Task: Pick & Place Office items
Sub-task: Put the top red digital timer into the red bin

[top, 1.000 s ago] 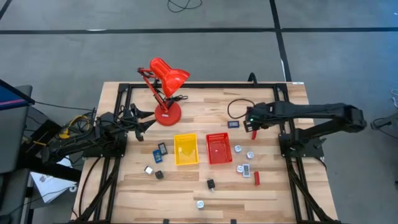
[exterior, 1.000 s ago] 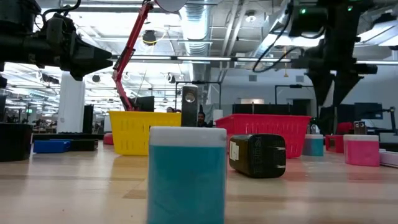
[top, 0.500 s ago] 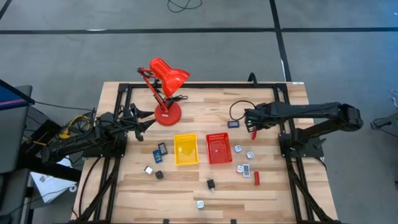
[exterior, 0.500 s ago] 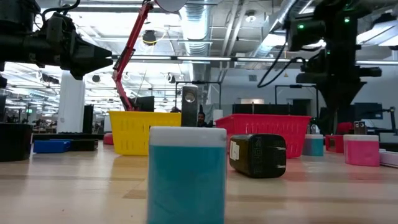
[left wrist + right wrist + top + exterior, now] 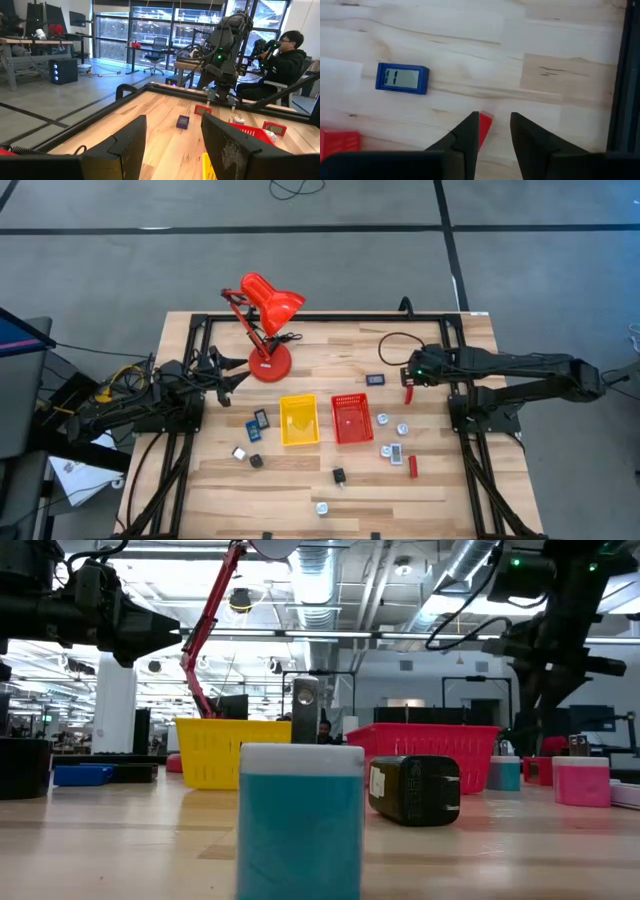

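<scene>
**Right arm stretches flatter, tool narrowed over a red piece**

Since a second ago the right tool [image 5: 494, 120] has slid toward the surface's [image 5: 330, 340] right rail and pinched in; it is part open, with bare wood in the gap. A red piece [image 5: 483, 127] peeks from behind one finger (not visibly gripped). Just beyond lies a blue rectangle [image 5: 402, 79]. This looks like the pick step: next, centre on the red piece and close. Far left, the left tool [image 5: 172, 125] waits, open and empty.
</scene>
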